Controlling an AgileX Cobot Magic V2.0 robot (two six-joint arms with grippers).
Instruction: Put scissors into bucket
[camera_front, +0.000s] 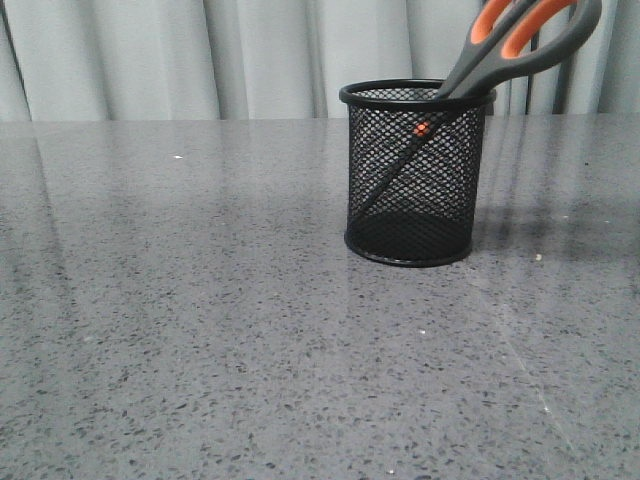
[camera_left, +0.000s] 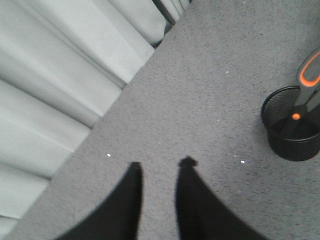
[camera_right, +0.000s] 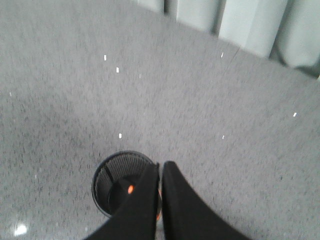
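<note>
The table (camera_front: 200, 330) carries the bucket (camera_front: 415, 175) toward its far edge, right of middle. The scissors (camera_front: 520, 40) stand in it, blades down, handles leaning over the rim. The placing looks done. The right pincer (camera_right: 161, 172) hangs above, nearly closed, holding nothing I can see; the left pincer (camera_left: 160, 170) is apart and empty. Next: draw the right one clear without tipping the bucket.

From my seat the only thing standing on the table (camera_front: 180, 330) is the bucket (camera_front: 415, 200), with scissors (camera_front: 510, 45) leaning out over its right rim. I've got open grey surface everywhere else.
</note>
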